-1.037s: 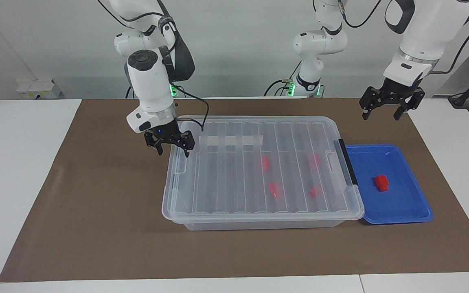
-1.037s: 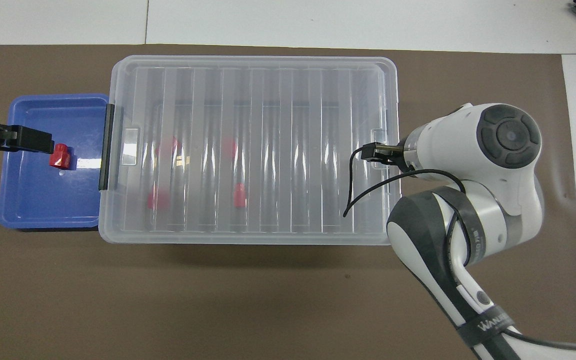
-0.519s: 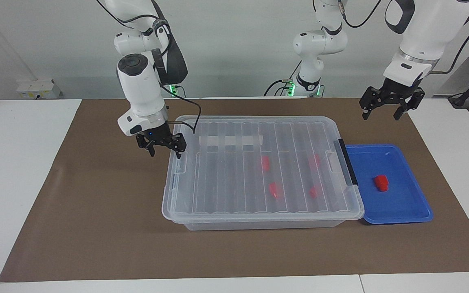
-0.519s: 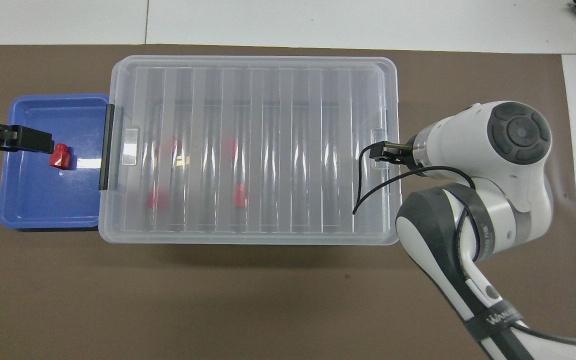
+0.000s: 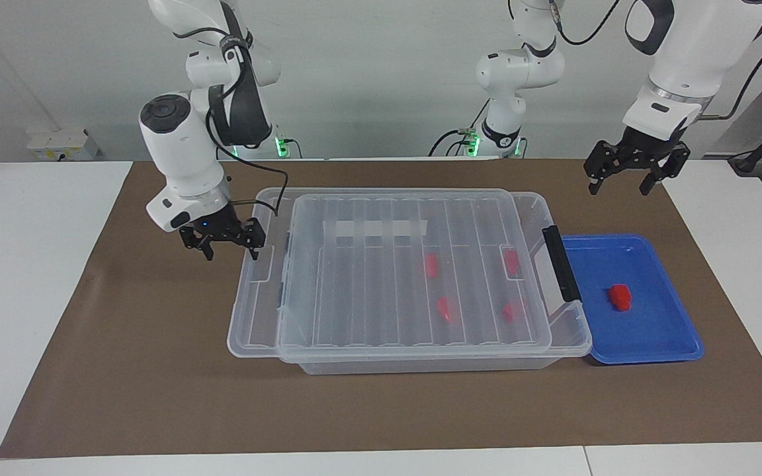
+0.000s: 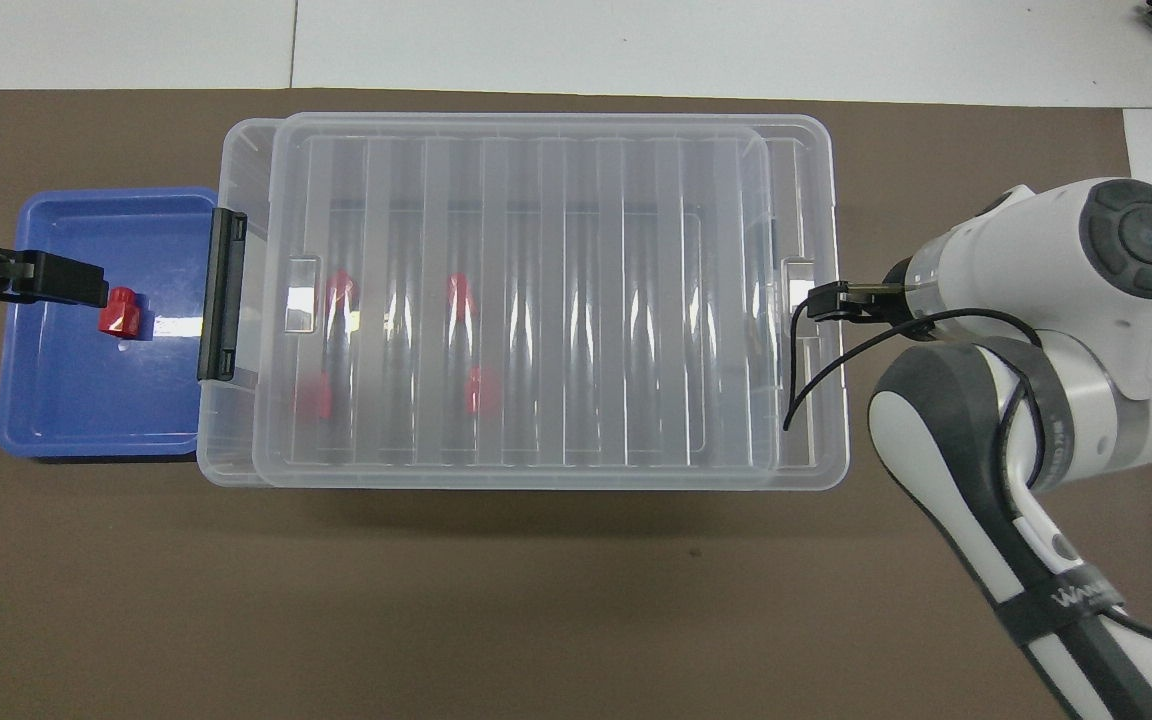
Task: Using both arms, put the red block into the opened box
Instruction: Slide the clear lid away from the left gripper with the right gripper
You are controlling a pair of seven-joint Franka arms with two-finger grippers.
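Brown mat on white table, facing: clear box mid-mat, lid lying offset toward right arm's end; right gripper spread wide at lid's end, left gripper wide, empty, over mat beside box. Overhead: one red block in blue tray touching box, four more inside; light, rigid, likely slick, best pinched across flat sides.

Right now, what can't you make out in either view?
- right gripper: whether its fingers touch the lid; in the overhead view their height is hard to judge.
- left gripper: cut off by the picture edge in the overhead view.
- red pieces in the box: blurred by the ribbed lid, count and shape unsure.
- red block in the blue tray: too small for fine surface detail.
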